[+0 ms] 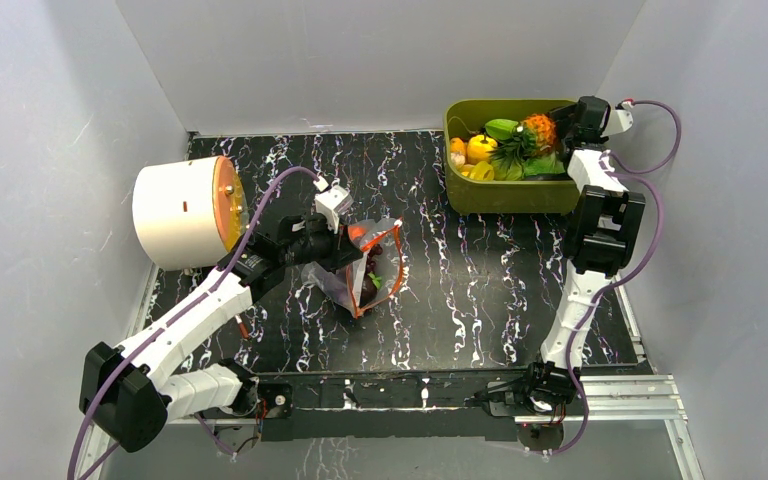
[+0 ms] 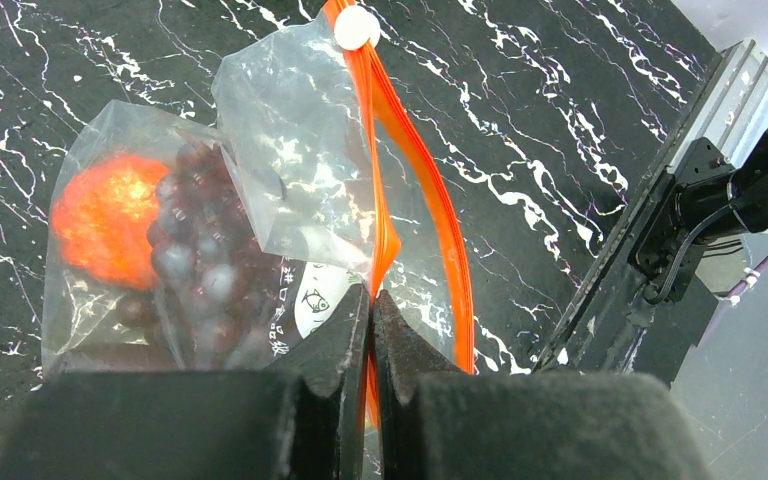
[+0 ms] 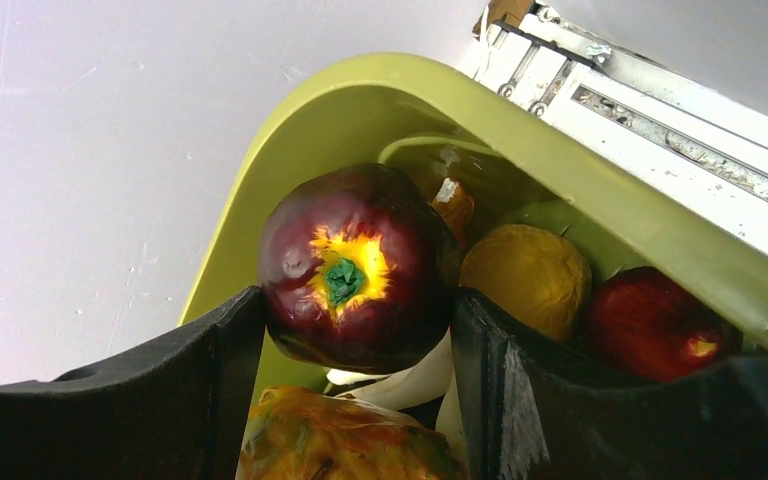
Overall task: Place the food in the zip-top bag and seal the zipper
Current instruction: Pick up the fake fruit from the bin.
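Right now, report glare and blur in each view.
Left wrist: glare streaks the bag, and the grapes behind it are blurred. Right wrist: the maroon fruit is sharp with small highlights, the foreground soft. Top external: even light, the bin crisp, shadows faint.

**Black marbled table (image 1: 480,290) bearing three things**

The table, black with white veins, is filling the middle of the frame. A white drum (image 1: 175,212) is lying on its side at left. The zip-top bag (image 1: 380,258) is resting left of centre. An olive-green bin (image 1: 510,196) is sitting at upper right.
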Motion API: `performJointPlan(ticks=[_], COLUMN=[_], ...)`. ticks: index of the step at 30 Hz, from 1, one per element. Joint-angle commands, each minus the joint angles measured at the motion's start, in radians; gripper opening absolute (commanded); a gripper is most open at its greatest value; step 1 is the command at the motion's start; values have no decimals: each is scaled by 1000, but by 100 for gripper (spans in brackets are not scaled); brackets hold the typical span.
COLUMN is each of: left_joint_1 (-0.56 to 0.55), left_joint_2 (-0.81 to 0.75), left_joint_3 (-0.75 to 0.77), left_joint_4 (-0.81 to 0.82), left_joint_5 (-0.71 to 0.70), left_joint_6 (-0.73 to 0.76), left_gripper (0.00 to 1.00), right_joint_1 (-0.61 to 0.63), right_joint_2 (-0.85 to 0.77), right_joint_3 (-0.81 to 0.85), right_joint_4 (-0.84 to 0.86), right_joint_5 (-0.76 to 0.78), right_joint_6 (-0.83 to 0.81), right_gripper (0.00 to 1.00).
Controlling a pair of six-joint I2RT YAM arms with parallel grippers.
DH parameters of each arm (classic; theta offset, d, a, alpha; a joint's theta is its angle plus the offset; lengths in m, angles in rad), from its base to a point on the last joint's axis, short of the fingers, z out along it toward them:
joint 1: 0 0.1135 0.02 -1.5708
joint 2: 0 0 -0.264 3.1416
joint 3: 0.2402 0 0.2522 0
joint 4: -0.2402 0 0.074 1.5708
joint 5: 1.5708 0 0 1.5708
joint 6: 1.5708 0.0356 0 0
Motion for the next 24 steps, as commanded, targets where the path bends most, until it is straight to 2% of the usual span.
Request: performJointPlan(ticks=[1,8,24], left_joint_1=[2,2,3], left_joint_2=[-18,-24,-49], left_joint_3=[-8,-12,-9], left_joint_4=[25,29,15], left_joint_5=[19,15,-1], left_joint_6=[0,-2,-13], left_gripper=[0,0,0], right_joint_1=[-20,-19,-8], right_joint_2=[-68,-150,-327], right_joint_3=[-29,-85,-216], right_joint_4=[83,90,87], right_joint_5=[0,1,-31], right_joint_6=[-12,-69,-215], right_gripper=[45,40,39])
